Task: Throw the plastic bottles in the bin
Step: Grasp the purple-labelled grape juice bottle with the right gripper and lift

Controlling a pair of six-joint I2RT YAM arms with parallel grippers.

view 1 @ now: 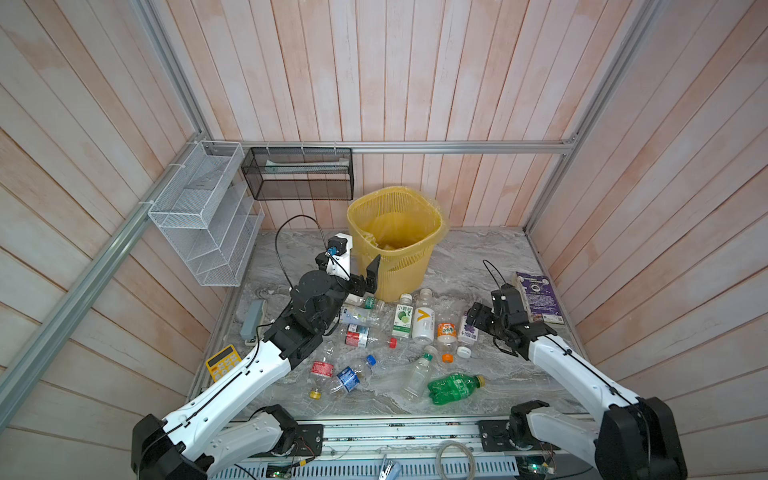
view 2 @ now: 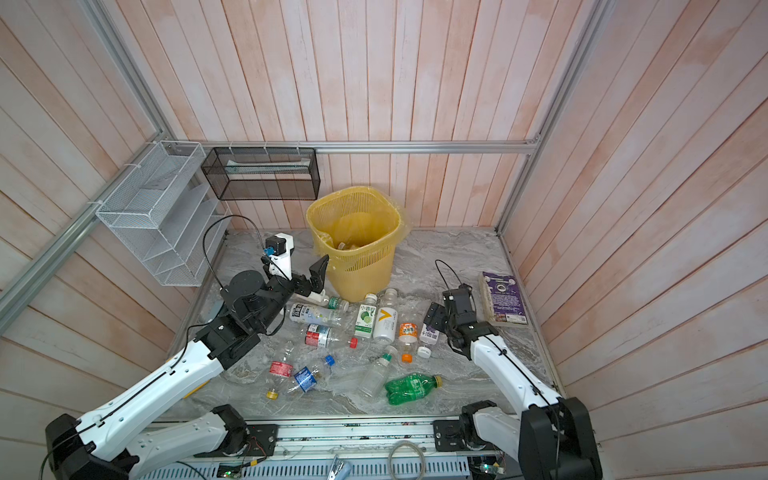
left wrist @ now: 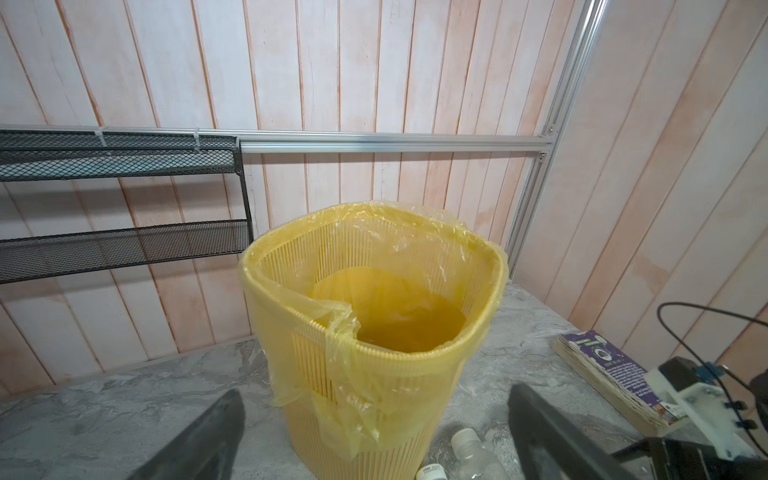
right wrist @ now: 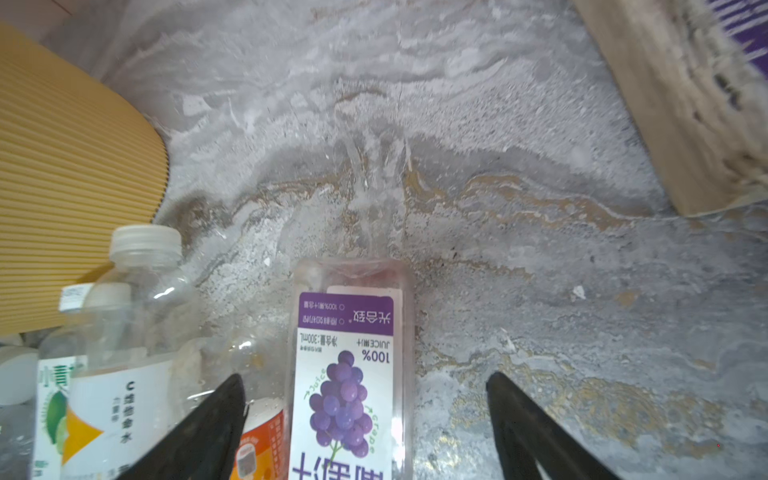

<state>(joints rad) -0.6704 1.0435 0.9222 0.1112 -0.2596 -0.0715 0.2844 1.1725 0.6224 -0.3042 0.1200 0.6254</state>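
The yellow lattice bin (view 1: 399, 266) (view 2: 357, 270) with its bag liner stands at the back of the marble table. My left gripper (view 1: 366, 277) (left wrist: 376, 392) hangs open and empty just in front of the bin's left side, below its rim (left wrist: 478, 332). Several plastic bottles lie in front of the bin, among them a green one (view 1: 455, 386) and a white-labelled one (view 1: 424, 320). My right gripper (view 1: 473, 318) (right wrist: 365, 377) is open, low over a grape-label bottle (right wrist: 345, 374) (view 1: 467, 332). That bottle lies between the jaws, with a gap on both sides.
A purple book (view 1: 538, 297) lies right of the right gripper. A yellow calculator (view 1: 222, 361) sits under the left arm. A black mesh basket (view 1: 299, 172) and a white wire rack (view 1: 203, 216) hang on the walls. The caps (view 1: 464, 352) in view are on the bottles.
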